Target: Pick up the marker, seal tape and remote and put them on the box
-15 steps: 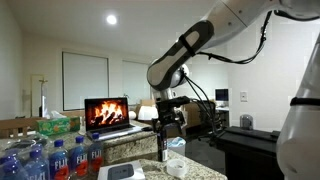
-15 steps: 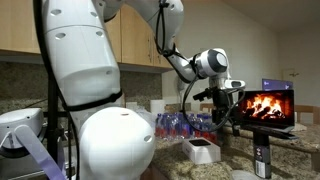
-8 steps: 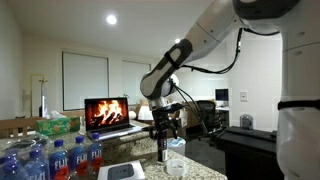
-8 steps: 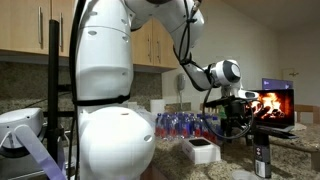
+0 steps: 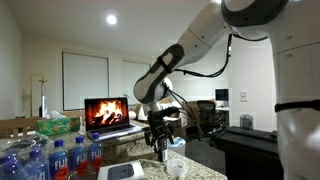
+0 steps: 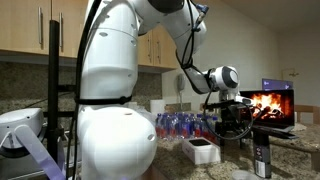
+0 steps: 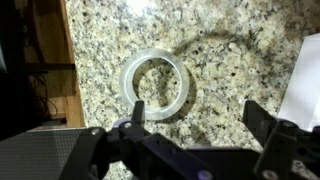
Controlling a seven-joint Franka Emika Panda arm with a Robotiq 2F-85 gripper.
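In the wrist view the seal tape (image 7: 155, 84), a clear ring, lies flat on the speckled granite counter. My gripper (image 7: 198, 116) hangs open above it, the left finger (image 7: 138, 112) over the ring's lower edge and the right finger well clear of it. Nothing is between the jaws. In both exterior views the gripper (image 5: 160, 148) (image 6: 232, 131) points down over the counter, close to the low white box (image 5: 122, 172) (image 6: 200, 150) with its dark patch. A slim dark bar, the remote by its look (image 6: 262, 160), shows near the counter's front. The marker is out of view.
Water bottles (image 5: 45, 160) and a green tissue box (image 5: 58, 126) stand beside the box. A laptop showing a fire (image 5: 107, 115) is behind. The counter's dark wooden edge (image 7: 68, 60) runs along the left of the wrist view, and a white corner (image 7: 305, 85) shows at its right.
The arm has swung and lowered the gripper toward the counter beside the box. The jaws have stayed open and empty.
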